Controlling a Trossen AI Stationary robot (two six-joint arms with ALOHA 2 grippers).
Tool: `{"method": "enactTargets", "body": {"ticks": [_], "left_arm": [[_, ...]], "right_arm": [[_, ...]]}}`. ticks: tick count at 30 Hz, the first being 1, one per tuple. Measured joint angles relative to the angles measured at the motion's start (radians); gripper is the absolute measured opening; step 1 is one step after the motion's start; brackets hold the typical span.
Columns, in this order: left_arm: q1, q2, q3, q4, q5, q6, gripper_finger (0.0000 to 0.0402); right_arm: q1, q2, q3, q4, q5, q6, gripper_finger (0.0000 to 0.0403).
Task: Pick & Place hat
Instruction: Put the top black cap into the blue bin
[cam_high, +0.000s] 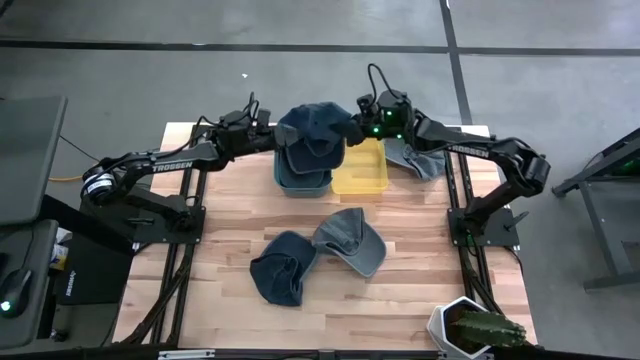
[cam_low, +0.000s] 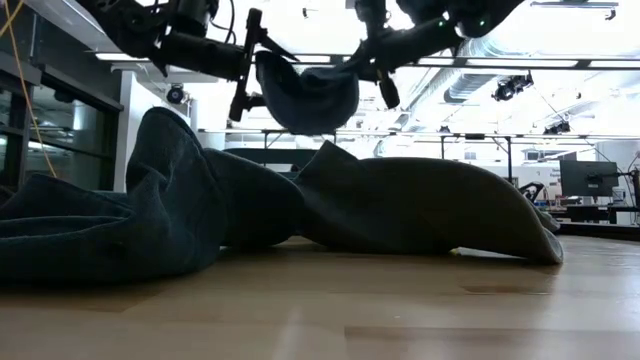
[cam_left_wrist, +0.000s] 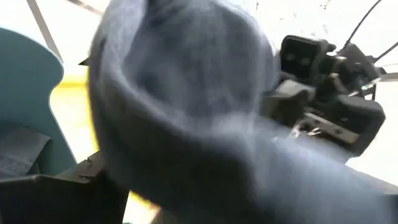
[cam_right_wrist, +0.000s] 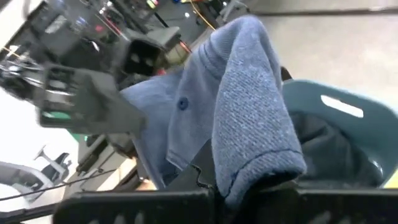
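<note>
A blue hat hangs in the air over a teal bin at the table's far side, between my two grippers. My right gripper comes from the right and is shut on the hat. My left gripper comes from the left and stands open at the hat's left side; the hat fills its wrist view. In the low view the hat sags like a bowl between the two grippers. A dark hat lies inside the teal bin. My right gripper pinches a folded edge of the hat between its two fingers, coming nearly level from the table's right side. The cloth drapes over the fingers and the hat hangs clear above the bin. My left gripper's open fingers stand at the hat's left edge; I cannot tell whether they touch it.
A yellow bin stands right of the teal one, with a grey-blue hat beside it. Two more hats lie mid-table. A potted plant sits at the near right corner.
</note>
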Motion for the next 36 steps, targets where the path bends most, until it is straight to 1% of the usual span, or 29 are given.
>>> {"method": "enactTargets", "body": {"ticks": [3, 5, 7, 9, 13, 16, 19, 20, 22, 24, 28, 32, 36], "left_arm": [[0.0, 0.0, 0.006, -0.011, 0.01, -0.002, 0.0328], [0.0, 0.0, 0.006, -0.035, -0.002, -0.004, 0.0322], [0.0, 0.0, 0.006, -0.078, -0.006, -0.005, 0.0305], [0.0, 0.0, 0.006, -0.112, 0.003, -0.005, 0.0278], [0.0, 0.0, 0.006, -0.144, 0.005, -0.005, 0.0195], [0.0, 0.0, 0.006, -0.138, -0.001, -0.003, 0.0116], [0.0, 0.0, 0.006, -0.141, -0.009, 0.012, 0.0029], [0.0, 0.0, 0.006, -0.14, -0.01, 0.019, 0.0016], [0.007, 0.0, 0.006, -0.14, -0.009, 0.027, 0.0013], [0.022, 0.0, 0.006, -0.143, 0.014, 0.029, 0.0006], [0.048, 0.0, 0.006, -0.147, 0.031, 0.033, 0.0002], [0.081, 0.0, 0.006, -0.155, 0.058, 0.036, 0.0001], [0.104, 0.0, 0.006, -0.199, 0.093, 0.036, 0.0001]], "right_arm": [[0.013, 0.019, 0.0, -0.003, -0.006, 0.016, 0.0003], [0.019, 0.022, 0.0, -0.004, -0.008, 0.022, 0.0003], [0.021, 0.019, -0.001, -0.003, -0.008, 0.022, 0.0003], [0.015, 0.017, -0.001, 0.0, -0.007, 0.021, 0.0003], [0.002, 0.017, -0.001, 0.001, -0.008, 0.02, 0.0003], [0.002, 0.017, -0.001, 0.005, -0.007, 0.019, 0.0003], [0.003, 0.017, -0.001, 0.005, -0.008, 0.01, 0.0003], [0.003, 0.016, -0.001, 0.002, -0.008, 0.004, 0.0003], [0.002, 0.016, -0.001, 0.0, -0.007, -0.003, 0.0005], [-0.002, 0.016, -0.001, 0.0, -0.009, -0.008, 0.0018], [-0.022, 0.003, -0.001, -0.008, -0.015, -0.024, 0.0059], [-0.066, -0.032, -0.002, -0.022, -0.028, -0.026, 0.0101], [-0.124, -0.083, -0.002, -0.083, -0.052, -0.05, 0.0142]]}}
